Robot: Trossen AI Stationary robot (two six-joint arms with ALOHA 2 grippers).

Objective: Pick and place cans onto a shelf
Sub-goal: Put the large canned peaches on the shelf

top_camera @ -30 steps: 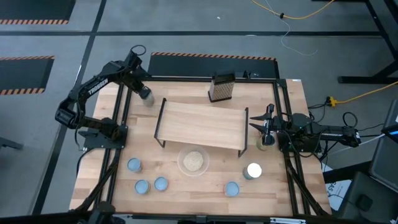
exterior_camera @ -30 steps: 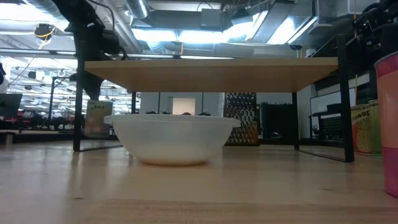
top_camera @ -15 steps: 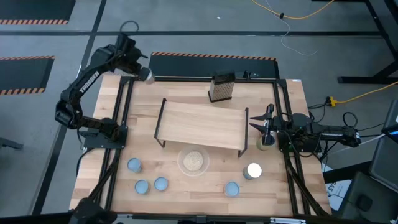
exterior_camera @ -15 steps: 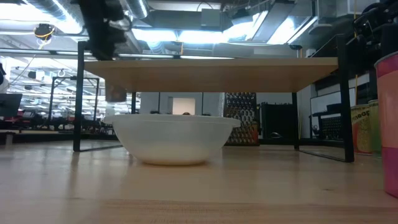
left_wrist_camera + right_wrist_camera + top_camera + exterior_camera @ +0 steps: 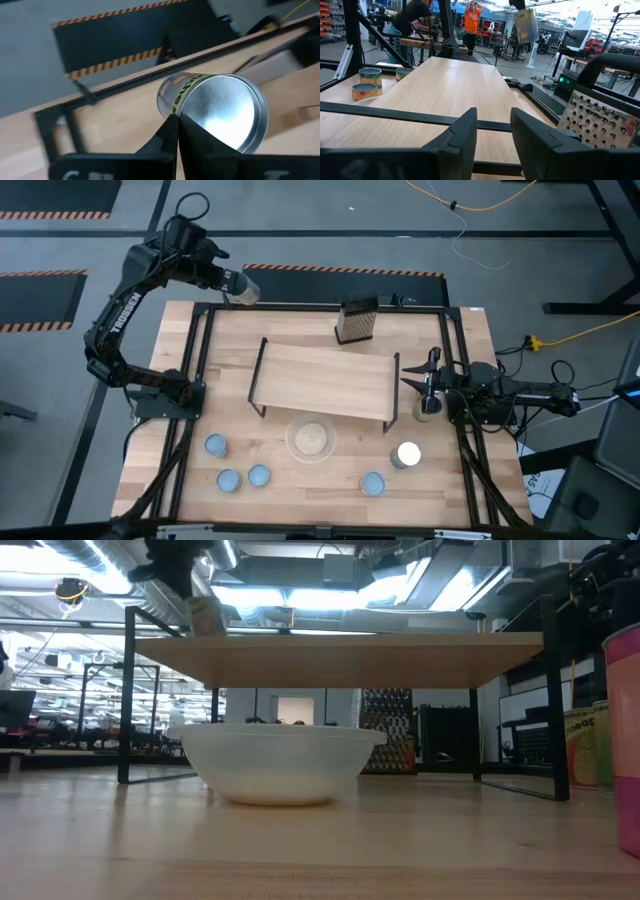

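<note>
1. While a second ago the left gripper (image 5: 232, 280) held its can (image 5: 246, 288) low beside the shelf's (image 5: 325, 380) far-left corner, it now carries it, fingers clamped on the rim, tipped sideways above the table's (image 5: 300, 490) far edge.
2. Lifted clear, the can looks ready to swing over the shelf, which is bare.
3. Unchanged, the right gripper (image 5: 415, 383) waits at the shelf's right end, fingers partly apart and empty, with a can (image 5: 429, 405) just beside it.
</note>
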